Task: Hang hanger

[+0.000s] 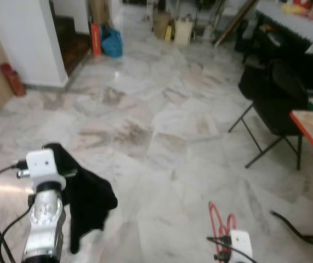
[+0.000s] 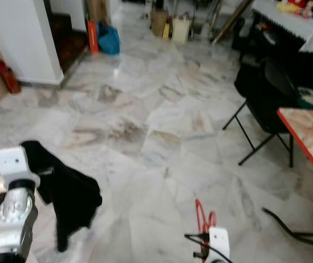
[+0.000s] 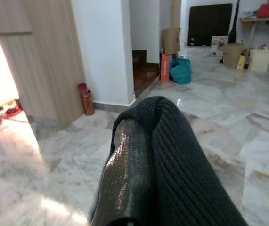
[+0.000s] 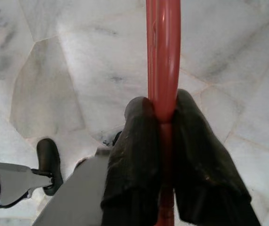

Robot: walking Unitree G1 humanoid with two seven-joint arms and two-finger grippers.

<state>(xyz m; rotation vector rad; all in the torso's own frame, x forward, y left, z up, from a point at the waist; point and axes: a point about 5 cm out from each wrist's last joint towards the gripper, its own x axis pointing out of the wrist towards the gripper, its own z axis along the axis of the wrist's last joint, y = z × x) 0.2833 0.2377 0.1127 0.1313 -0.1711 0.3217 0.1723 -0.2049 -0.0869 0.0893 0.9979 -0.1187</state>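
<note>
Right gripper (image 4: 161,125): both black fingers pinched tight on the thin red plastic hanger (image 4: 162,56). The hanger's rod runs straight out between the fingertips, long axis in line with the fingers; in the head views it pokes up and forward from the wrist, low at right (image 1: 220,222).

Left gripper (image 3: 143,155): fingers wrapped in a black knitted garment (image 1: 87,194); the cloth drapes over them and hangs below and beside the wrist. The left wrist view shows the fingers together, closed on it.

Key relation: hanger and garment are in separate grippers, well apart, open grey-white marble floor (image 1: 161,137) between them. The right arm alone has the hanger, so that arm does the hanging.

Ahead of both grippers, far right: black folding chair (image 1: 274,104), beside it a table with red edge (image 1: 309,134). Far left: white wall corner (image 1: 30,38), red cylinder (image 1: 12,78) at its foot. No rail or hook that I can make out; judgement: needs to walk or turn first.
</note>
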